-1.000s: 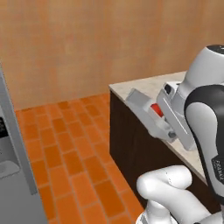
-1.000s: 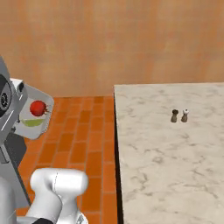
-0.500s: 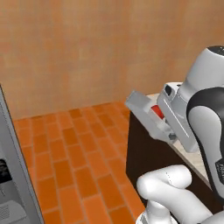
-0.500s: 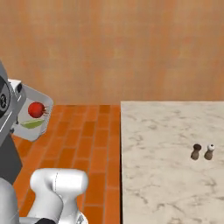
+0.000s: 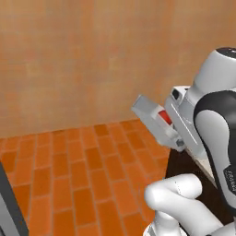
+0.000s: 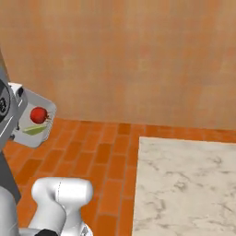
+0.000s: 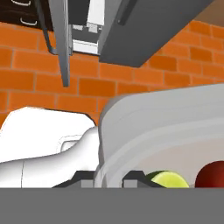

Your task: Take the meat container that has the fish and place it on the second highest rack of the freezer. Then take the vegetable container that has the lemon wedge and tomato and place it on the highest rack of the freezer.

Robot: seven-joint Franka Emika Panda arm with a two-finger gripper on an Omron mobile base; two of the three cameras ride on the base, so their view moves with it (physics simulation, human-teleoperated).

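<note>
My gripper (image 7: 109, 180) is shut on the near rim of the vegetable container (image 7: 157, 127), a shallow grey tray held tilted in the air. A red tomato (image 6: 38, 115) and a yellow-green lemon wedge (image 6: 36, 130) lie inside it. In the left base view the vegetable container (image 5: 152, 120) sticks out to the left of the hand, over the brick floor. The hand view also takes in the freezer (image 7: 131, 30), grey with long bar handles (image 7: 61, 48), its door ajar on a white interior. The racks cannot be made out. The meat container is out of view.
A marble counter (image 6: 184, 184) fills the lower right of the right base view, with brick floor between it and the tray. A grey appliance edge (image 5: 5, 203) stands at the lower left. Orange brick floor and a tan wall lie ahead.
Both base views have swung: the counter slid right, the shakers left the picture, and the grey appliance slipped toward the left edge. The tray stays in my grip.
</note>
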